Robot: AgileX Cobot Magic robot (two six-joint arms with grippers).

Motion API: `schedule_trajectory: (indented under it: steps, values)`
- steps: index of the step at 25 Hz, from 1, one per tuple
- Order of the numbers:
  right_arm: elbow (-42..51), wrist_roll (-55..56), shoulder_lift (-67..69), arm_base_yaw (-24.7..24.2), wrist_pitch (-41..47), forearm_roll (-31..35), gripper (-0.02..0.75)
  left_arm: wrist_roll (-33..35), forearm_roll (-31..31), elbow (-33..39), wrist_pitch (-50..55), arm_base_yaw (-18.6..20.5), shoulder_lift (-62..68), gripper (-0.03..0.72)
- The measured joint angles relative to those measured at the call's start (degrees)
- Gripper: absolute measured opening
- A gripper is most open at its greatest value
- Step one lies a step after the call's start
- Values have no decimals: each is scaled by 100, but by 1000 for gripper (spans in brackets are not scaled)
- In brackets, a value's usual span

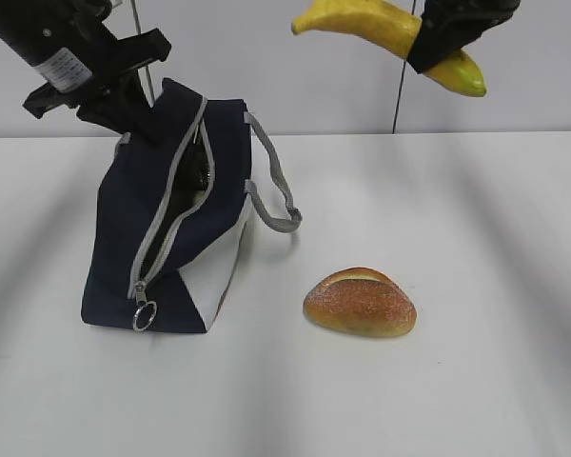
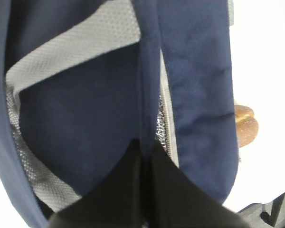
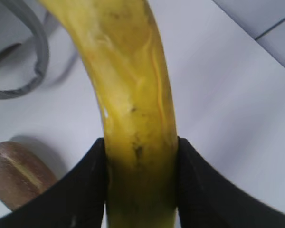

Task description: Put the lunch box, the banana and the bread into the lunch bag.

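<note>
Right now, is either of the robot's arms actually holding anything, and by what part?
Yes, both. The right tool grips the banana near one end, high above the table. The left tool pinches a fabric edge of the lunch bag by its open top.

You can see only a little inside the lunch bag (image 1: 162, 238): its open zipper shows some grey lining, so what it holds is unknown. The left gripper (image 1: 138, 119) tips are in front of the bag's top edge. The right gripper (image 1: 438, 43) is cut by the upper picture edge and covers the banana (image 1: 371, 24) near one end. In the left wrist view, the bread (image 2: 246, 124) peeks half-hidden behind fabric.
</note>
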Motion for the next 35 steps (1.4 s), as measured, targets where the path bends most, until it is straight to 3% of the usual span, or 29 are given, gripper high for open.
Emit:
schedule_trajectory:
  steps: [10,17,28,35]
  values:
    - [534,2260,-386,90,32,685,286,5,-57,0,5,0,-5,0]
    - [762,2724,-386,144,32,2625,286,16,-57,0,17,0,-5,0]
    - [775,3862,305,806,10,2851,286,16,-99,0,17,0,-5,0]
    - [787,4536,760,981,-58,2927,286,16,-99,0,17,0,-5,0]
